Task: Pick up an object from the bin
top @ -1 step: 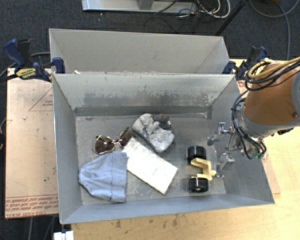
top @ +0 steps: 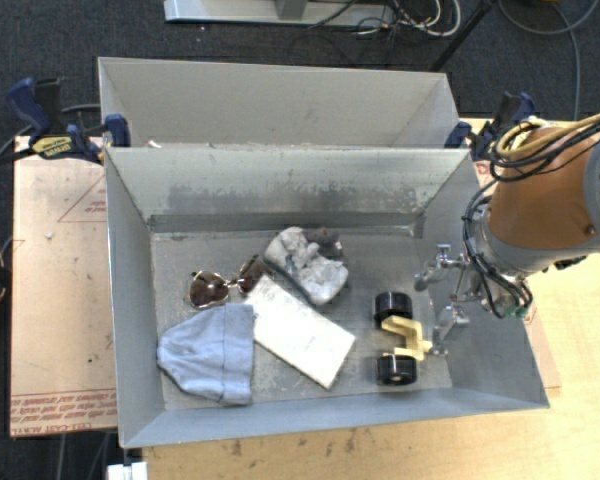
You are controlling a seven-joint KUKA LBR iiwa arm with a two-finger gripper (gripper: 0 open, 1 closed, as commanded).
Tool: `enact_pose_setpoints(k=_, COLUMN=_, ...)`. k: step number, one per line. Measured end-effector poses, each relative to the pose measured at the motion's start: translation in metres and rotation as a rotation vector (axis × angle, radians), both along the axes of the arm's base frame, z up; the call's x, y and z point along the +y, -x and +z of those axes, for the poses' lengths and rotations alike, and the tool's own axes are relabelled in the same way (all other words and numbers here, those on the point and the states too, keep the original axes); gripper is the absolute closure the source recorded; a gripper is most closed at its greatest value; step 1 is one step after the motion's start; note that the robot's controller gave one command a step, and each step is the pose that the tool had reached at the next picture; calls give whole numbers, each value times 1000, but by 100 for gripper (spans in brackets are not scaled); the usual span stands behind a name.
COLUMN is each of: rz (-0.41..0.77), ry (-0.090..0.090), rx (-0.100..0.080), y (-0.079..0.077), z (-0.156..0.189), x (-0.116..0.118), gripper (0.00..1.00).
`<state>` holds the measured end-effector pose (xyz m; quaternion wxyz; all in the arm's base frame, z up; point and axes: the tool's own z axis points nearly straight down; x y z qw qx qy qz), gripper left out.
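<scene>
Nothing legible — no text, label or number in the bin (top: 280,183).

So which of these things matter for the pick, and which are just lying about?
In play: tool; yellow piece with two black wheels, nearest it and so the likely pick; grey bin.
Lying about: sunglasses; grey cloth; white flat pad; pale crumpled lump.

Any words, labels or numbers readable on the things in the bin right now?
No text can be read.
White flat box: the face that shows looks blank.
Grey cloth, sunglasses, crumpled white bundle, black-and-yellow wheeled piece: no label, brand or number can be made out.
</scene>
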<state>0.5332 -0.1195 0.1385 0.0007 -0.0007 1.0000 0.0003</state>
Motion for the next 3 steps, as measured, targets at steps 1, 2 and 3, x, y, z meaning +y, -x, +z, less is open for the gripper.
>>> enact_pose_setpoints(k=1, rz=-136, ry=0, rx=-2, y=-5, z=-26, x=15, gripper=0)
enact_pose_setpoints(k=2, rz=-225, ry=-1, rx=1, y=-2, z=-8, x=16, gripper=0)
enact_pose_setpoints(k=3, rz=-277, ry=-1, rx=-1, y=-6, z=-7, x=19, gripper=0)
